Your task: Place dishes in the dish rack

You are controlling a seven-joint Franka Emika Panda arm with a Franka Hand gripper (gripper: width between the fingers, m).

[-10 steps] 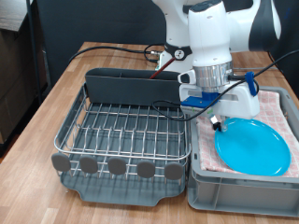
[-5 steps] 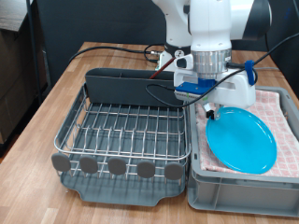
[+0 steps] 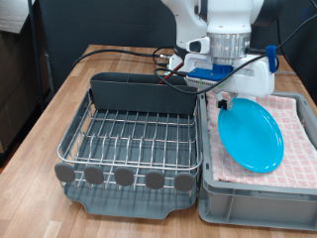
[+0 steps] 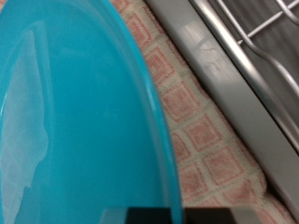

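My gripper is clamped on the far rim of the round light-blue plate, which hangs tilted over the pink checked cloth lining the grey plastic crate on the right. The silver wire dish rack in its grey tray sits just left, its dark grey utensil bin at the far side.

A lab bench mimicking a kitchen: a robot arm is working over a wooden table carrying loose cables.
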